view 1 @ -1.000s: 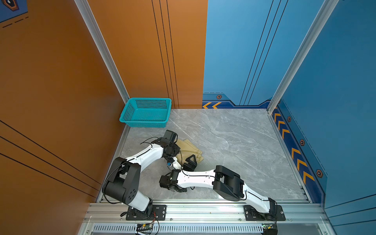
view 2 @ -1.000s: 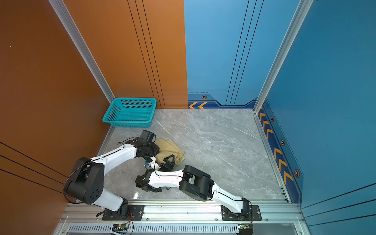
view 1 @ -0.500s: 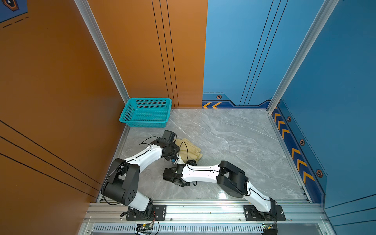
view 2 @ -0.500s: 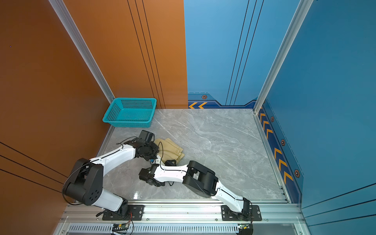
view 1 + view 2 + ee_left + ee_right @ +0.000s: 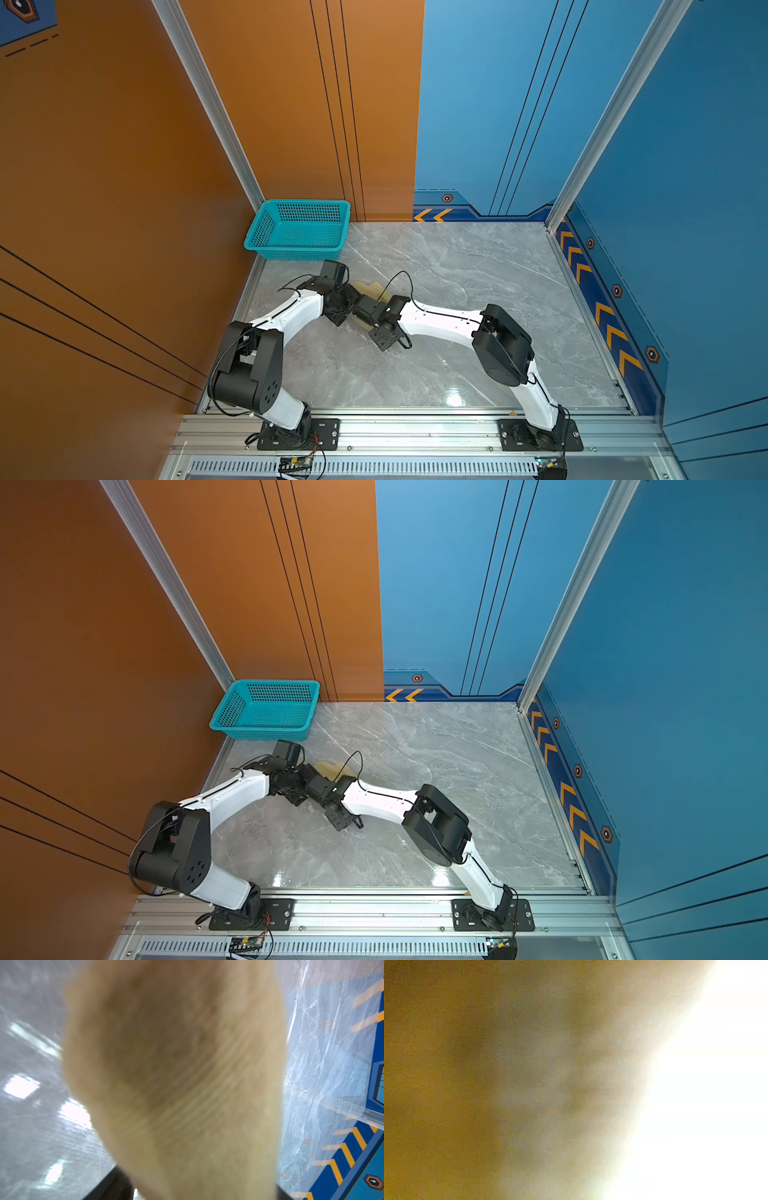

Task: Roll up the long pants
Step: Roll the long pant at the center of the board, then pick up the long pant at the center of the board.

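Little shows of the long pants (image 5: 374, 289): bunched khaki folds

- long pants (image 5: 176, 1084): khaki cloth, matt, soft, with a fine ribbed weave.
- basket (image 5: 266, 228): teal plastic, perforated mesh walls, slight sheen.
- bench (image 5: 457, 282): grey marble-pattern top, smooth, glossy, mirroring lamps.
- left arm (image 5: 291, 316), right arm (image 5: 436, 324): smooth white shells, black matt joints.
- rail (image 5: 415, 432): bare silver metal, ribbed.
- orange wall (image 5: 124, 166), blue wall (image 5: 685, 166): smooth, matt panels.

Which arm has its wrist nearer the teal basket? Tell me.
The left arm, based by the orange wall: its wrist sits just before the teal basket; the right arm ends farther from it.
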Action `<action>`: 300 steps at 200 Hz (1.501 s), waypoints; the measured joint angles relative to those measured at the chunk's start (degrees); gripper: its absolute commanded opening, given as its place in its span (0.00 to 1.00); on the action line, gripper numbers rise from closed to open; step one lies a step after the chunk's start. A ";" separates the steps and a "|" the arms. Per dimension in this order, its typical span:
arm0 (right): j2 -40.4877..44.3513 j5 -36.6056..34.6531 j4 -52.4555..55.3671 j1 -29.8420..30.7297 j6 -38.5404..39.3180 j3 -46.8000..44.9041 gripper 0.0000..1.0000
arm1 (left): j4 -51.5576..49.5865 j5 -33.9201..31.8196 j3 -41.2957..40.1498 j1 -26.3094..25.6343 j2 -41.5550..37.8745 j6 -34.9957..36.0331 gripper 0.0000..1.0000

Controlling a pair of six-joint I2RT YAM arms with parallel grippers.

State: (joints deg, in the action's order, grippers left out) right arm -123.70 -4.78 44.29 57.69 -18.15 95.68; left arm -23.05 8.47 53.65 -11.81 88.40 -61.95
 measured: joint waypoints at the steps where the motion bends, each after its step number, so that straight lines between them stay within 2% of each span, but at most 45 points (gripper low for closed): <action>1: 0.07 0.28 -0.07 -0.15 -0.02 -0.11 0.31 | -0.09 0.02 0.09 0.13 0.00 0.07 0.82; 23: 1.31 9.68 -2.69 -4.31 -0.70 -2.67 0.32 | -0.57 1.03 1.75 1.57 -0.07 1.92 0.85; 48: 1.05 16.65 -3.48 -6.49 -1.33 -3.02 0.31 | -0.83 1.46 2.67 2.08 -1.31 4.15 0.85; 89: -2.64 29.09 -3.72 -9.94 -2.49 0.24 0.31 | -1.57 1.79 2.67 2.12 -9.70 7.45 0.85; 92: -2.95 30.14 -3.91 -10.25 -2.67 0.50 0.31 | -1.51 1.95 2.58 2.12 -10.51 7.69 0.90; 112: -4.70 36.79 -5.42 -12.04 -3.37 1.49 0.31 | 0.55 2.62 -0.17 2.40 -16.20 9.22 1.00; 140: -6.01 43.71 -7.50 -13.79 -4.37 1.38 0.31 | 6.27 5.88 -7.26 3.72 -20.35 9.70 0.99; 155: -6.01 46.40 -9.62 -14.45 -5.11 -0.07 0.31 | 11.67 8.87 -10.95 4.79 -18.29 9.55 0.99; 179: -5.14 50.29 -14.69 -15.50 -6.58 -4.00 0.31 | 20.92 14.43 -14.93 6.58 -10.01 8.17 0.99; 198: -4.28 52.65 -19.12 -16.13 -7.98 -7.30 0.32 | 25.05 16.65 -15.19 6.67 -5.22 8.20 0.99; 233: -3.82 58.01 -26.95 -17.49 -11.15 -12.07 0.33 | 32.92 22.53 -13.84 6.69 -2.19 9.18 0.99; 263: -4.61 61.94 -29.42 -18.23 -12.85 -12.83 0.33 | 37.51 26.23 -11.80 7.06 2.21 10.08 0.99; 300: -6.60 68.65 -30.12 -19.91 -14.19 -12.87 0.36 | 42.12 27.39 -12.90 7.21 5.29 9.90 0.99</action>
State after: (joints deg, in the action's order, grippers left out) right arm -130.30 63.88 14.17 37.78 -32.34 82.81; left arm 19.07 35.86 40.75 -4.60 93.69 -52.05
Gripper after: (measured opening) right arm 0.360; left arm 0.986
